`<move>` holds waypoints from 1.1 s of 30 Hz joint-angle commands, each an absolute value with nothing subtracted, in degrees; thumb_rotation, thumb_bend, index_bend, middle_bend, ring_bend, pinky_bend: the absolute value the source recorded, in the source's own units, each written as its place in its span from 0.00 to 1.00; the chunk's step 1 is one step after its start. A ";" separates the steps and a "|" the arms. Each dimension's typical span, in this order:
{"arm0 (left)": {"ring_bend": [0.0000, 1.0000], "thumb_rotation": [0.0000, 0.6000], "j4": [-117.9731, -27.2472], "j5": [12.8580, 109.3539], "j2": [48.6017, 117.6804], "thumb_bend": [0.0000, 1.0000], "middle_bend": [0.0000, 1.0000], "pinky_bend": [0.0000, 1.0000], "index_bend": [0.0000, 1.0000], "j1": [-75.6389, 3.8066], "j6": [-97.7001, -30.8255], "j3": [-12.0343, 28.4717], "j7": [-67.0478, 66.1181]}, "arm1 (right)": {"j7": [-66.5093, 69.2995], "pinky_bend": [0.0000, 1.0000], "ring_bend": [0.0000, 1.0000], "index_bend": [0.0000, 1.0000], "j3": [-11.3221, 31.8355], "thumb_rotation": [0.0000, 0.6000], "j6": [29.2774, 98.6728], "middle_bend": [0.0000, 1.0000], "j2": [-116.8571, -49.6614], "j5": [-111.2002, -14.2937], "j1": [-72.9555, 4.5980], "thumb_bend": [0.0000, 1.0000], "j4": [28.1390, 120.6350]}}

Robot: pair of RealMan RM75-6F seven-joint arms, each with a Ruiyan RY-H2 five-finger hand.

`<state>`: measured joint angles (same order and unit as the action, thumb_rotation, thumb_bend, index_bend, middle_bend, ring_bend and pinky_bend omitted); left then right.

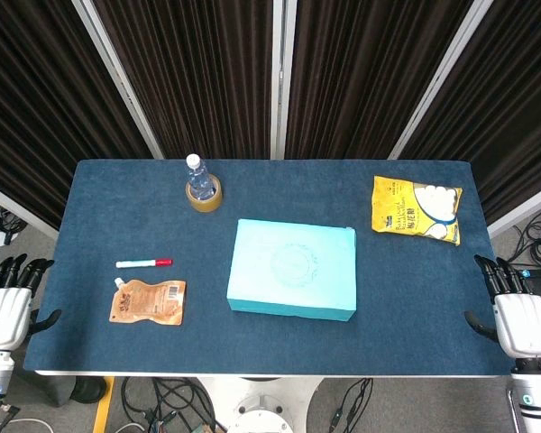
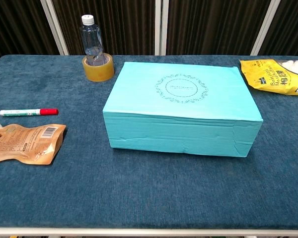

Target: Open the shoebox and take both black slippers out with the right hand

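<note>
dark pleated curtains with pale metal uprights back the scene in the head view, and a blue cloth-covered table (image 1: 415, 298) fills the middle. dead centre sits the turquoise shoebox (image 1: 293, 269), lid on flat, so the slippers are presumably inside and hidden; nothing is opened yet. the right hand (image 1: 521, 323) waits off the table edge at 4 o'clock from the box, fingers apart and holding nothing, well apart from it, likely parked before a reach. the left hand (image 1: 5, 311) mirrors it at 8 o'clock, fingers spread, empty too. scattered clear of the box: a water bottle (image 1: 198, 179) standing inside a tape roll (image 1: 205, 197) at 11 o'clock, a red-capped marker (image 1: 144, 262) and a brown pouch (image 1: 148, 301) out at 9, a yellow snack bag (image 1: 417, 209) at 2. down to the chest view: neither hand shows here, the shoebox (image 2: 184, 106) sits square-on with its lid seam facing front, a fair place to lift from, i'd judge. bottle (image 2: 91, 39), marker (image 2: 29, 112), pouch (image 2: 25, 144) lie left, snack bag (image 2: 280, 74) right.
</note>
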<state>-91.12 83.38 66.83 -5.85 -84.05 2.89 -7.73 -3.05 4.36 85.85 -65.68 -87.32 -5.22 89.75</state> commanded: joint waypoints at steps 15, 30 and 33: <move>0.07 1.00 -91.10 84.05 67.44 0.17 0.17 0.07 0.16 -6.08 -84.18 2.84 -7.25 | -0.31 0.19 0.07 0.06 4.78 1.00 77.58 0.13 -64.85 -90.95 -12.30 0.07 87.27; 0.07 1.00 -91.95 83.96 66.85 0.17 0.17 0.07 0.16 -4.94 -85.36 2.47 -5.89 | 7.29 0.18 0.07 0.07 5.67 1.00 64.02 0.14 -82.65 -96.54 -30.62 0.03 60.50; 0.07 1.00 -92.17 83.67 66.66 0.17 0.17 0.07 0.16 -4.81 -85.24 2.45 -5.80 | 9.77 0.16 0.07 0.07 4.46 1.00 65.06 0.14 -86.00 -97.56 -31.42 0.02 55.49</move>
<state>-92.14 83.70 66.68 -4.82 -85.27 2.45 -5.81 6.98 5.55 65.07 -82.43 -96.05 -29.59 59.67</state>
